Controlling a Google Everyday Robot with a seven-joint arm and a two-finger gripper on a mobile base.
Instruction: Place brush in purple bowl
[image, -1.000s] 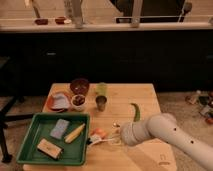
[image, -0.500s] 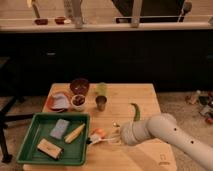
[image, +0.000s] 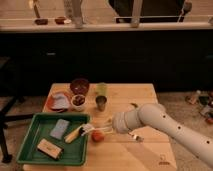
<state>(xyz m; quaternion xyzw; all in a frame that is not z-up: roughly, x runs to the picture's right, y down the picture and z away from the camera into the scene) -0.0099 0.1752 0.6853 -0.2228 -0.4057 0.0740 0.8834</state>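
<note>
The purple bowl (image: 79, 85) stands at the back left of the wooden table. The brush (image: 90, 128) is in my gripper, by the right rim of the green tray, its pale handle pointing right toward my arm and its dark head at the tray's edge. My gripper (image: 111, 123) sits at the end of the white arm reaching in from the right. It is low over the table, at the brush handle. It is shut, and the brush is held in it. The wrist hides most of it.
A green tray (image: 35, 150) at the front left holds a blue sponge (image: 59, 128), a brown block (image: 49, 148) and a yellow piece. An orange plate (image: 56, 101), white bowl (image: 78, 102), green cup (image: 102, 89) and metal cup (image: 101, 104) crowd the back. A red object (image: 98, 135) and a fork (image: 135, 136) lie nearby.
</note>
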